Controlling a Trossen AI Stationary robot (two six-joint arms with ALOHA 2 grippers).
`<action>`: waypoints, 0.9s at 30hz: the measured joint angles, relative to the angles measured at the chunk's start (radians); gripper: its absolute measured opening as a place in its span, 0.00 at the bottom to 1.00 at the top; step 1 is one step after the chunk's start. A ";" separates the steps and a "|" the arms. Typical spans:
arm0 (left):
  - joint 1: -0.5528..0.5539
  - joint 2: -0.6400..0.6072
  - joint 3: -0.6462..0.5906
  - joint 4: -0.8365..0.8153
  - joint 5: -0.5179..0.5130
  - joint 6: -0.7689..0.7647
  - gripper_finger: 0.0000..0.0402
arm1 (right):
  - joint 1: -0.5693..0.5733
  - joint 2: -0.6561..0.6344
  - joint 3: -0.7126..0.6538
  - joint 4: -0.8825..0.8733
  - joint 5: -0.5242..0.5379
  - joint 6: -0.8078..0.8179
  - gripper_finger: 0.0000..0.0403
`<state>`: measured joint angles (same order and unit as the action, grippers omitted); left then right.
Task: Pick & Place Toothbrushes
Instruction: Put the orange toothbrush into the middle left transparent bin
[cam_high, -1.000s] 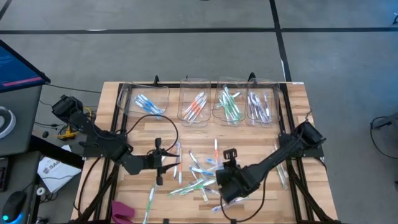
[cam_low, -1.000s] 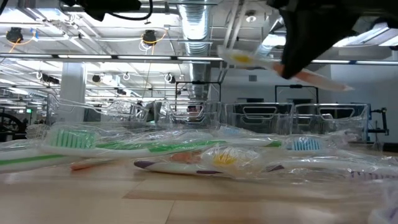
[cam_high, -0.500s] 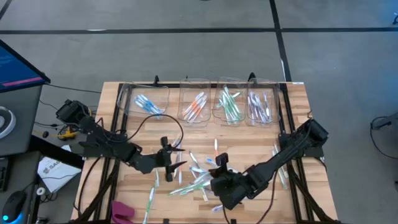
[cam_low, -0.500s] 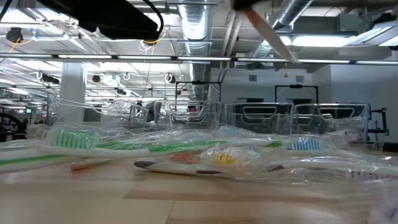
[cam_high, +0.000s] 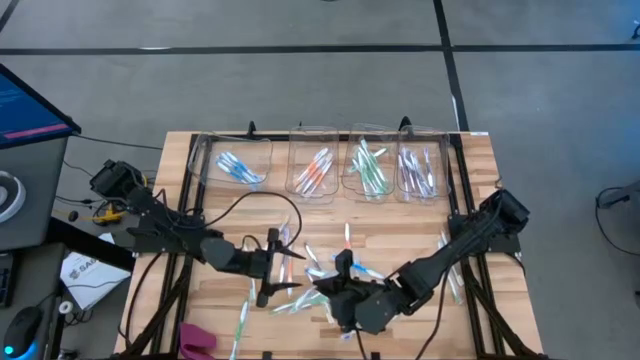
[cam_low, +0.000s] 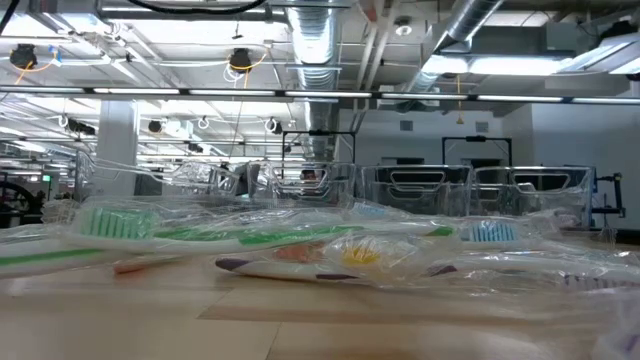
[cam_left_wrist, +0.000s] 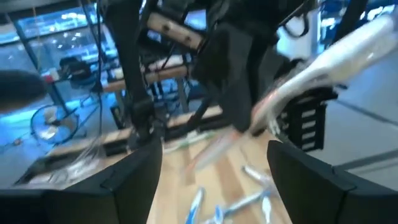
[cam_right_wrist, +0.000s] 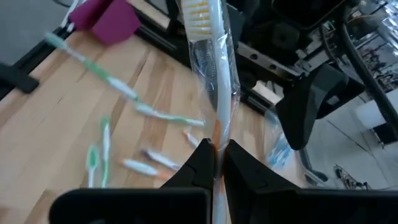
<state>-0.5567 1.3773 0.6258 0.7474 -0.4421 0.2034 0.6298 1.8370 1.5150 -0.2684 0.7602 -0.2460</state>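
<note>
A: How is the light overall?

B: Even and bright from above. In the low view the ceiling lamps (cam_low: 240, 62) glow hard, and long strip lights (cam_low: 520, 66) wash out to white.

A: Shadows?

B: Soft ones only, under the arms on the table (cam_high: 210, 300) in the high view.

A: Sharpness?

B: The high view is crisp. The low view blurs the nearest toothbrushes (cam_low: 300, 262), with glare on their clear wrappers. Both wrist views are smeared by motion; the left wrist one carries a blue cast.
</note>
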 joint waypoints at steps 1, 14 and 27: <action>0.000 0.000 0.000 0.016 0.013 0.002 0.70 | -0.007 0.000 0.000 0.006 0.000 0.000 0.02; 0.027 0.004 0.000 0.094 0.136 0.002 0.70 | -0.078 0.000 0.000 0.084 -0.059 0.006 0.02; 0.049 0.004 0.000 0.108 0.178 0.002 0.67 | -0.102 0.000 0.000 0.085 -0.110 0.010 0.03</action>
<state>-0.5079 1.3815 0.6258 0.8558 -0.2645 0.2050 0.5275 1.8370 1.5146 -0.1829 0.6506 -0.2356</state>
